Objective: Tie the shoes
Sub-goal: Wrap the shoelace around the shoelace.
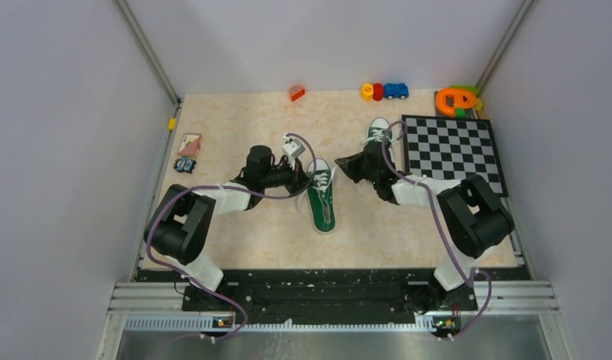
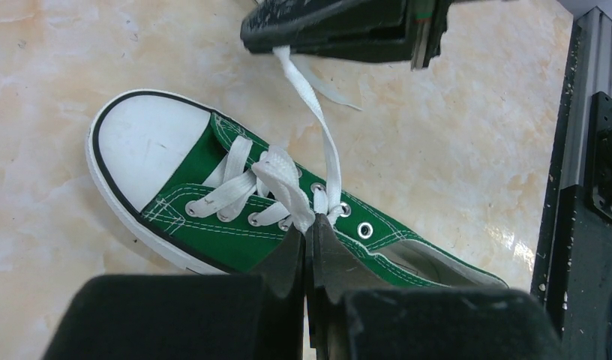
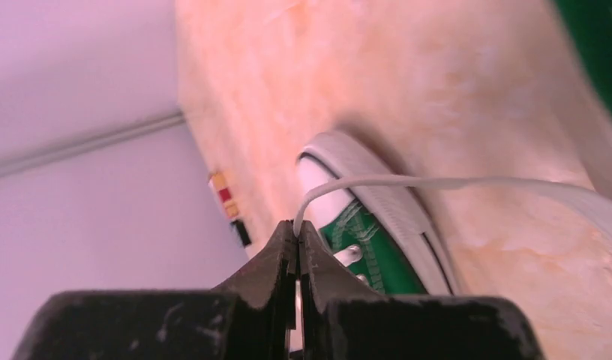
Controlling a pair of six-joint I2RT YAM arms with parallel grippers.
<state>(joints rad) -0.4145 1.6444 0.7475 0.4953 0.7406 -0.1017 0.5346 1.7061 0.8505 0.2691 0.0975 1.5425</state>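
Observation:
One green shoe (image 1: 323,206) with a white toe cap lies mid-table between my arms; its toe (image 2: 149,142) points up-left in the left wrist view. My left gripper (image 1: 301,178) (image 2: 312,229) is shut on a white lace right above the eyelets. A second lace strand (image 2: 325,142) rises in a slack curve from the eyelets to my right gripper (image 1: 340,161) (image 2: 284,46), which is shut on its end. The right wrist view shows those jaws (image 3: 297,225) pinching the thin lace (image 3: 438,182) in front of the shoe (image 3: 370,255). The other shoe (image 1: 378,133) lies beyond the right arm, by the checkerboard.
A black-and-white checkerboard (image 1: 453,150) lies at the right. Small toys line the far edge: an orange piece (image 1: 296,93), little cars (image 1: 384,91), an orange-green toy (image 1: 457,100). Cards (image 1: 189,144) sit at the left. A dark metal rail (image 2: 588,150) borders the table's near edge.

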